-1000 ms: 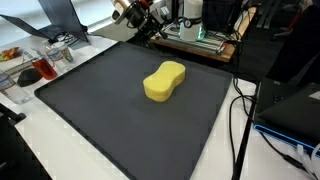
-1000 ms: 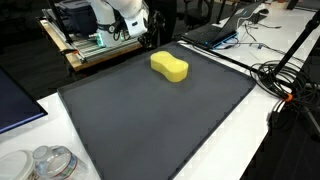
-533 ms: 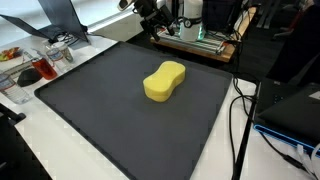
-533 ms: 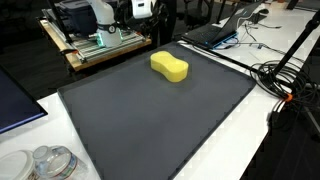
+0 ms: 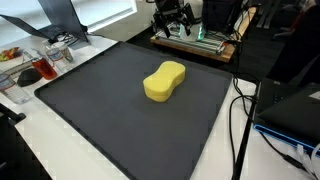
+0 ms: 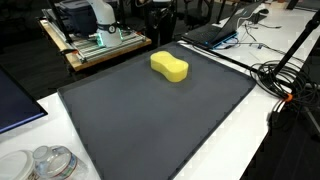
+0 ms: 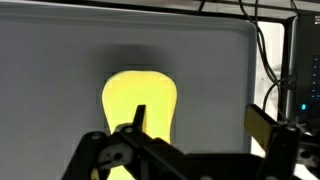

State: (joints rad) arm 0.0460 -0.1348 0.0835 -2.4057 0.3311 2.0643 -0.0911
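Wrist view: the gripper [image 7: 199, 115] hangs spread wide and empty — well above the yellow sponge [image 7: 140, 98], touching nothing

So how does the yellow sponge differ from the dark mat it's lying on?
Colour: the yellow sponge is bright, while the dark mat is charcoal grey. Shape: the sponge is peanut-shaped, with rounded ends and a narrow waist; the mat is a straight-edged rectangle. Build: the sponge is a thick block, while the mat is a thin sheet and far larger. Both lie flat and are one plain colour.
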